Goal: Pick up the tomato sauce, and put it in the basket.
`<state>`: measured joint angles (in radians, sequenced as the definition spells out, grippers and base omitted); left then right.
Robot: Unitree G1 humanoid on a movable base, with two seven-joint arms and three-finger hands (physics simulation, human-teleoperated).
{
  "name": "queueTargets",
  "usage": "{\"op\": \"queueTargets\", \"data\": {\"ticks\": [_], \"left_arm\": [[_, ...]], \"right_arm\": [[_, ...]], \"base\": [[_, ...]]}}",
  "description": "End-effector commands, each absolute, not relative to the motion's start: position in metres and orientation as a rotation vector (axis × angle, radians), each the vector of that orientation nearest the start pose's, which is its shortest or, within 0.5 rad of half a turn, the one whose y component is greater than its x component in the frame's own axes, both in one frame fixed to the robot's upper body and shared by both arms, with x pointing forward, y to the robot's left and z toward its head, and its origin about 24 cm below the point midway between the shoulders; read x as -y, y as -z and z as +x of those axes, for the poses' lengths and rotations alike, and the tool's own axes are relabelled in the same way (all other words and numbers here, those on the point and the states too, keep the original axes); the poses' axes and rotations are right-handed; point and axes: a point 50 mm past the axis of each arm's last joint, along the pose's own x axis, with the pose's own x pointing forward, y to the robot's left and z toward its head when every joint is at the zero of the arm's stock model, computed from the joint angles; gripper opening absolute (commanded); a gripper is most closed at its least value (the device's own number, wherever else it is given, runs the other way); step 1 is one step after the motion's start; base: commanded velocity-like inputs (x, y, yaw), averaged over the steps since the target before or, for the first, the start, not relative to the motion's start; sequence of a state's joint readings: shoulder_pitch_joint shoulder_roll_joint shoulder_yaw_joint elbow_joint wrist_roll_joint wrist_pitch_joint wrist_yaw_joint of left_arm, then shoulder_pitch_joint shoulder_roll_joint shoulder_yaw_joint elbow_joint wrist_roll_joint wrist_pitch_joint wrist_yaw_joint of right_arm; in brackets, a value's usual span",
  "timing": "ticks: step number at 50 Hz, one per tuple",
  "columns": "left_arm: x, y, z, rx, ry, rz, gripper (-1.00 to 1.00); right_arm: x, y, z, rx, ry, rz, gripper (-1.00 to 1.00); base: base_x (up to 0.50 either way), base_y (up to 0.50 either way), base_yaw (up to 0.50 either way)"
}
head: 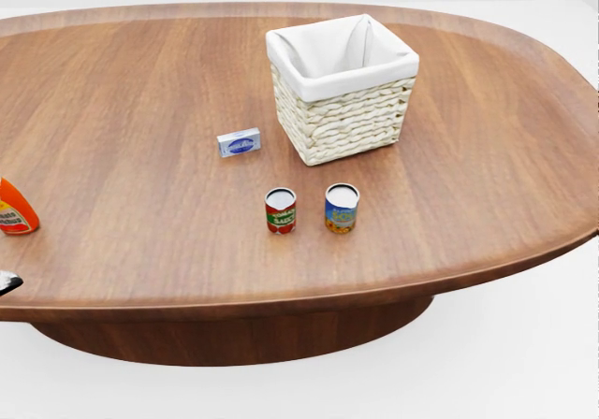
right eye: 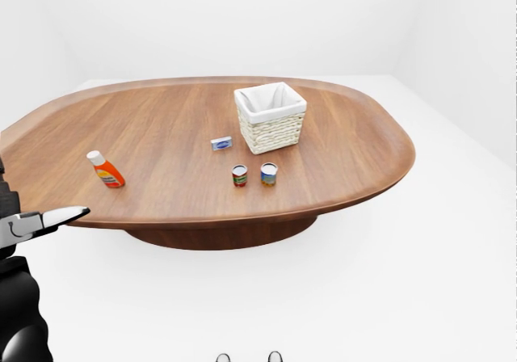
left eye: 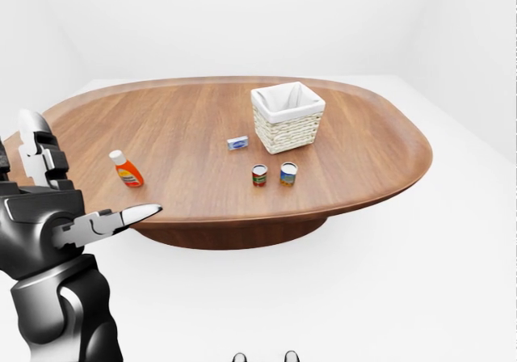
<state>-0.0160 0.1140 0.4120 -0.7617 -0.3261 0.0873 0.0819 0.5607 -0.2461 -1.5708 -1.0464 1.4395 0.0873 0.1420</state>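
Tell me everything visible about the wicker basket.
The basket is a square, pale woven-wicker container lined with white cloth that folds over its rim. It stands upright on the wooden table, turned slightly so a corner faces the bottom of the head view. What shows of its inside is only lining. Nothing touches it: the small blue-and-white box lies apart to its left, the two cans stand apart below it.

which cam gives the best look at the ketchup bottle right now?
Left-eye view: the ketchup bottle shows whole there, white cap to base, upright on the table, up and right of the left hand. The right-eye view shows it whole too, a little smaller. The head view cuts it off at its left edge.
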Motion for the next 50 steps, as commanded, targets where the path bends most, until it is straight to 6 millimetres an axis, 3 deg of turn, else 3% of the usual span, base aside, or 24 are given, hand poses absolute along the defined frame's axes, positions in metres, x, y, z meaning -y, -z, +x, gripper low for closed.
{"op": "queueTargets", "data": {"ticks": [1, 22, 30, 34, 50], "left_arm": [[-0.231, -0.21, 0.186, 0.734, -0.289, -0.081, 1.0], [-0.231, -0.208, 0.189, 0.723, -0.286, -0.081, 1.0], [-0.231, -0.207, 0.189, 0.72, -0.286, -0.082, 1.0], [-0.229, -0.202, 0.191, 0.692, -0.282, -0.08, 1.0], [-0.23, -0.201, 0.192, 0.686, -0.283, -0.08, 1.0]], "right_arm": [[0.276, -0.28, 0.008, 0.879, 0.316, -0.161, 1.0], [0.276, -0.281, 0.009, 0.842, 0.34, -0.197, 1.0], [0.278, -0.272, 0.017, 0.76, 0.34, -0.177, 1.0], [0.279, -0.257, 0.026, 0.659, 0.336, -0.15, 1.0], [0.275, -0.249, 0.034, 0.599, 0.348, -0.156, 1.0]], "base": [[0.0, -0.3, 0.0], [0.0, -0.29, 0.0], [0.0, -0.3, 0.0], [0.0, -0.3, 0.0], [0.0, -0.22, 0.0]]}}
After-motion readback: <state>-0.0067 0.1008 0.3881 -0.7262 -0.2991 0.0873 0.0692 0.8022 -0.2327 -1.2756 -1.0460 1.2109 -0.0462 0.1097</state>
